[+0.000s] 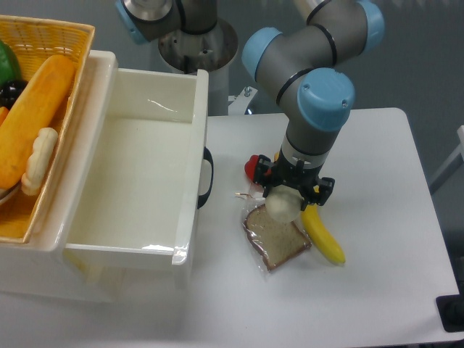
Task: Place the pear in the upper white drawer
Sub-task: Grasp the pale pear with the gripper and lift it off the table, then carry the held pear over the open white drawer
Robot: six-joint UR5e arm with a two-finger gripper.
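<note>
You see one pear (pixel 283 204), one drawer (pixel 130 167) at left, one banana (pixel 323 238). The arm points straight down; its gripper (pixel 290 194) grasps the pear above the counter (pixel 377 167).

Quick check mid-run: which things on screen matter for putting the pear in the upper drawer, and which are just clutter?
For the job:
- pear, at the pincer
- upper white drawer, pulled open

Lying about:
- banana
- bread slice
- red item behind the arm
- woven yellow basket of food
</note>
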